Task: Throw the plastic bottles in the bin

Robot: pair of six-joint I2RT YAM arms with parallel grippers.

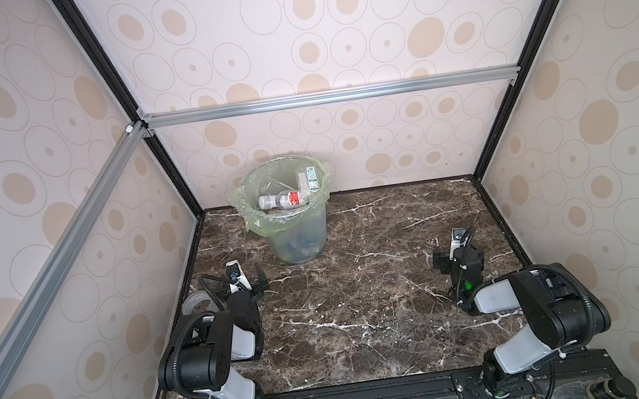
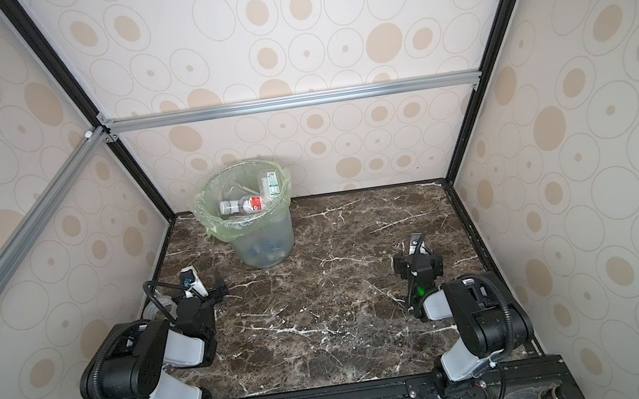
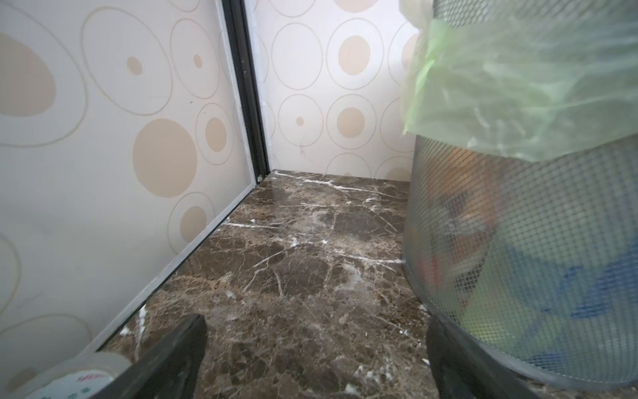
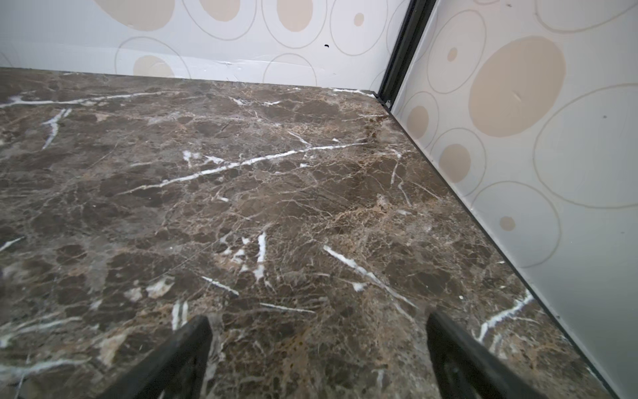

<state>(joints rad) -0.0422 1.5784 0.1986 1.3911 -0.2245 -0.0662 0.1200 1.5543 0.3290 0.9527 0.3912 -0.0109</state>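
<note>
Looks done, or very nearly. Can see the plastic bottles [image 1: 280, 200] lying inside the bin [image 1: 297, 237], up near the rim, with more blurry blue and red shapes lower down behind its see-through wall. Stands at the back of the table [image 1: 363, 287], toward the left, close to the wall. Cannot find a single bottle out on the dark stone top in both top views, only a tape roll [image 1: 197, 302] beside the left arm, not for throwing away. Wide-spread jaws on the left gripper [image 3: 316, 324], holding nothing, near the bin's foot. Same for the right gripper [image 4: 317, 321]: spread wide, empty, over bare table. Probably nothing more to pick up.
</note>
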